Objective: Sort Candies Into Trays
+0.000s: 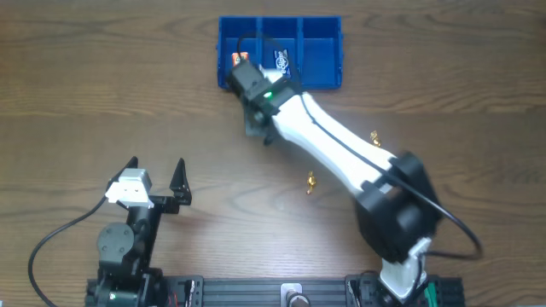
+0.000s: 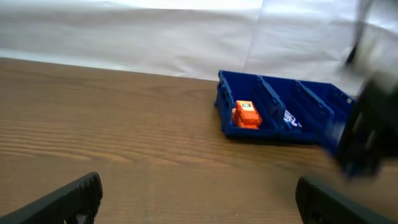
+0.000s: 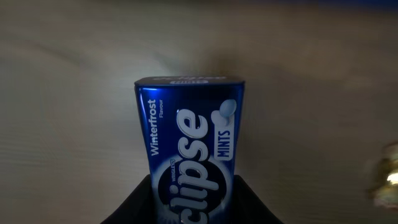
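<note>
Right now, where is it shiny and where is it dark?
Right wrist view: light glints off the mint tin near its top, darkness under it. Left wrist view: the white backdrop behind the blue tray glows brightest. Top view: even light across the table.

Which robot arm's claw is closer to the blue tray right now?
The right. The right gripper holds a mint tin over the table just in front of the blue tray; the left gripper sits open, far away near its base.
</note>
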Action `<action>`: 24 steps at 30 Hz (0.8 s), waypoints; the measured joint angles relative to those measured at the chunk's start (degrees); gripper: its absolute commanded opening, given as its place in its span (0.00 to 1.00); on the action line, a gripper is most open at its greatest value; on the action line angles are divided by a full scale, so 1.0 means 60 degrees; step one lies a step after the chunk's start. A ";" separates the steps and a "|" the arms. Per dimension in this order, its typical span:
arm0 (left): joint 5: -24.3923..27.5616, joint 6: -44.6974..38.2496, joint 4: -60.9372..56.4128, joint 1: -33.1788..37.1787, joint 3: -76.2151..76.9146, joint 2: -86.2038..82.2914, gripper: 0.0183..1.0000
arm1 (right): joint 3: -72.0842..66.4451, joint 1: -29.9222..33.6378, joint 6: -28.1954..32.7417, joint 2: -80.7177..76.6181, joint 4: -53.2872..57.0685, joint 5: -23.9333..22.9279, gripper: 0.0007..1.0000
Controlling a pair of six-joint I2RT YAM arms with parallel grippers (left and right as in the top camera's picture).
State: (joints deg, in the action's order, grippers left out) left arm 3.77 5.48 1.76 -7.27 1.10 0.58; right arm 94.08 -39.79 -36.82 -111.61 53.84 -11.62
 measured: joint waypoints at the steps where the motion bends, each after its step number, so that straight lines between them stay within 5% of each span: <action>1: 0.0000 0.0000 -0.0004 0.0000 0.0000 0.0000 1.00 | 0.0780 0.0084 0.0113 0.0226 0.0255 -0.0280 0.23; 8: 0.0000 0.0000 -0.0004 0.0000 0.0000 0.0000 1.00 | 0.4674 0.1373 0.1300 -0.0783 0.0033 -0.1257 0.24; 16: 0.0000 0.0004 -0.0004 0.0000 0.0000 0.0000 1.00 | 0.4794 0.1854 0.1785 -0.3191 -0.0678 -0.0685 0.25; 18: 0.0000 0.0004 0.0000 0.0000 0.0000 0.0000 1.00 | 0.4790 0.1854 0.1800 -0.3249 -0.0721 -0.0583 0.38; 21: 0.0000 0.0004 0.0000 0.0000 0.0000 0.0000 1.00 | 0.4790 0.1854 0.1829 -0.3249 -0.0736 -0.0539 0.78; 24: 0.0000 0.0004 -0.0004 0.0000 0.0000 0.0000 1.00 | 0.4790 0.1854 0.1898 -0.3249 -0.0732 -0.0535 0.95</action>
State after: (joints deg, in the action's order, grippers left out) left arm 3.77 5.50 1.74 -7.27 1.10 0.58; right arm 122.83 -28.67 -25.43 -131.11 49.45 -14.83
